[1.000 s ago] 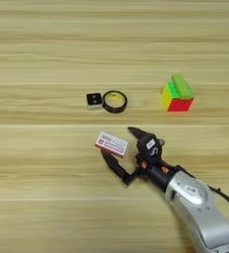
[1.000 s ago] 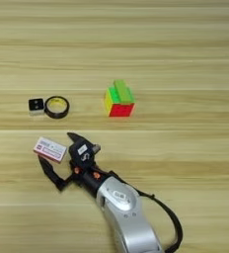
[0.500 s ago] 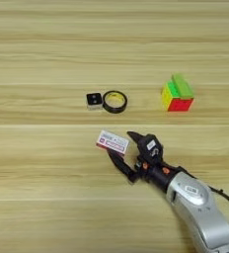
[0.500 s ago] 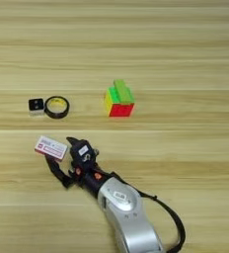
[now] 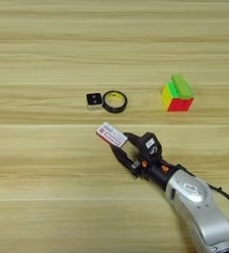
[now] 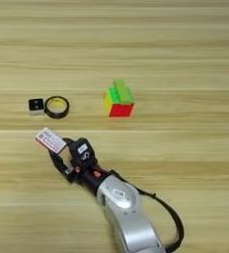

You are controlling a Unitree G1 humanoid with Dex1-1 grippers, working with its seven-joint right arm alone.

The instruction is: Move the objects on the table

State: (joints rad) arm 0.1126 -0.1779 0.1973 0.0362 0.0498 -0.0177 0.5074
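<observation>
While the table (image 5: 42, 207) spans the whole view as a wide plank surface, the silver right arm (image 5: 200, 210) is the largest item on it, entering from the lower right and reaching toward centre. Its gripper (image 5: 125, 148) has the two black fingers closed around the near end of the white-and-red box (image 5: 111, 135), one finger at the upper edge and one beneath; the box appears tilted and held at one end only, though whether it is clear of the wood cannot be told.

Well apart to the upper right stands the puzzle cube (image 5: 175, 97), with the green bar (image 5: 182, 85) lying flat on top. Just beyond the box, the black ring (image 5: 114, 101) and the small square block (image 5: 94, 100) sit side by side, nearly touching.

Risk noted: the grip sits off-centre, so the box could pivot or slip out during travel. A path forward would also sweep the ring and block aside.
</observation>
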